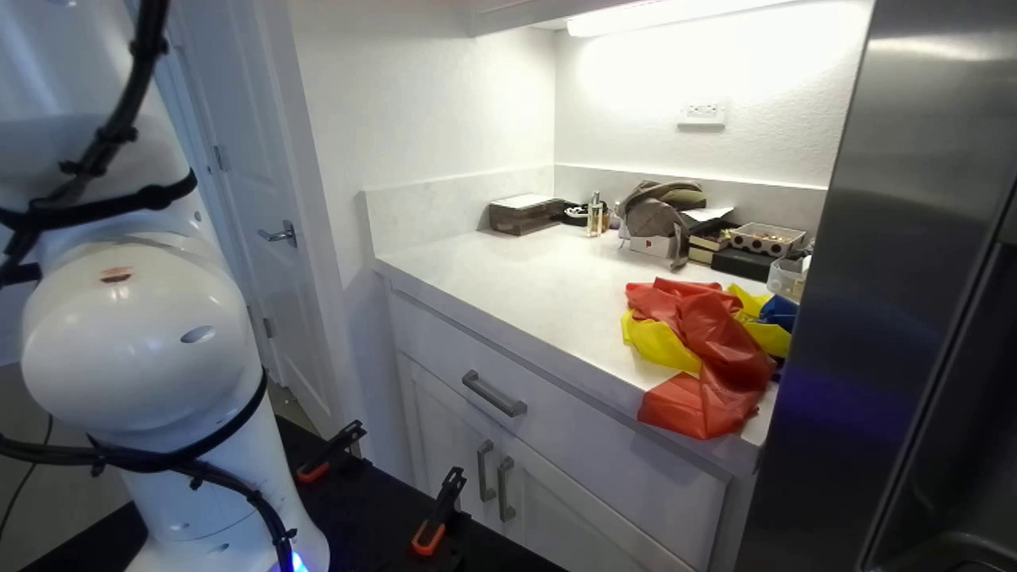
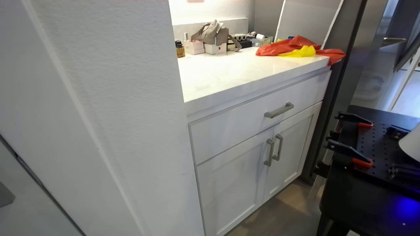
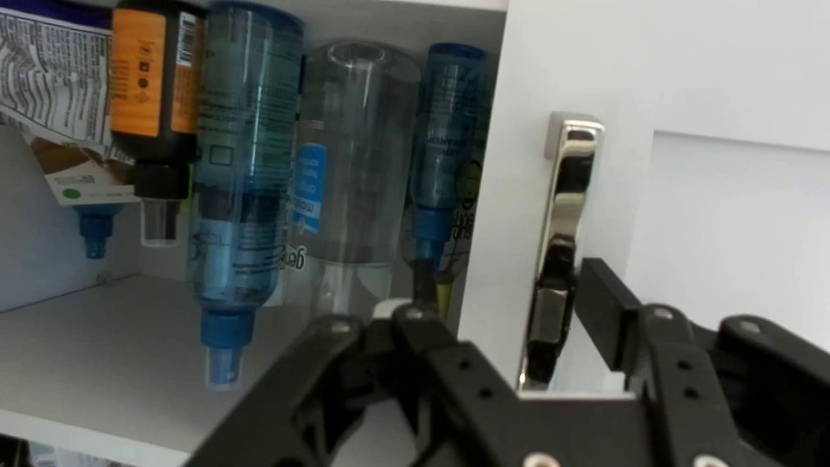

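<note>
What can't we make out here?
Shiny metal bar handle, wrist view: lower end hidden by the black gripper; contact unclear.
Purple-and-white printed pouch, wrist view: cropped by left edge.
Crumpled red-yellow-blue fabric, in an exterior view: one end behind the grey metal appliance.
Gripper: outside both exterior views.

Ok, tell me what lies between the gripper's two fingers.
In the wrist view, the metal handle and a strip of the white cabinet door lie between the fingers of the gripper; whether they touch it is unclear.
</note>
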Controlling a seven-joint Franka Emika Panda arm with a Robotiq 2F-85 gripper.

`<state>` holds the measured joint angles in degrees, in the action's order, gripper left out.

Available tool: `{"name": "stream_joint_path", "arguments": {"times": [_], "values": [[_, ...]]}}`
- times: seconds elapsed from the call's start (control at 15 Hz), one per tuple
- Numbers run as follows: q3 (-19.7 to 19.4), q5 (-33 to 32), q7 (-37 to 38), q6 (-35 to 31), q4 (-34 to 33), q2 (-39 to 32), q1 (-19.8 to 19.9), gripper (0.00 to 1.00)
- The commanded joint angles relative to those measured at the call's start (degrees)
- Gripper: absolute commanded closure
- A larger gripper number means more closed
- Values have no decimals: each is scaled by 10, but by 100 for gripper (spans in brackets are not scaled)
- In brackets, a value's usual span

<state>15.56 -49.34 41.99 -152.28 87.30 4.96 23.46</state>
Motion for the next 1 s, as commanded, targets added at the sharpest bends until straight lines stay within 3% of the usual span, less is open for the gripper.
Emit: {"name": "stream_joint_path", "arguments": {"times": [0.0,0.27,0.67,0.87,0.93], "values": [[-9,25,-20,3,25,25,1,71],[-9,40,-25,6,30,29,-6,99],[-11,76,-41,14,33,34,-9,96],[-15,138,-91,21,42,42,-14,96],[-71,156,-110,30,43,45,-75,96]]}}
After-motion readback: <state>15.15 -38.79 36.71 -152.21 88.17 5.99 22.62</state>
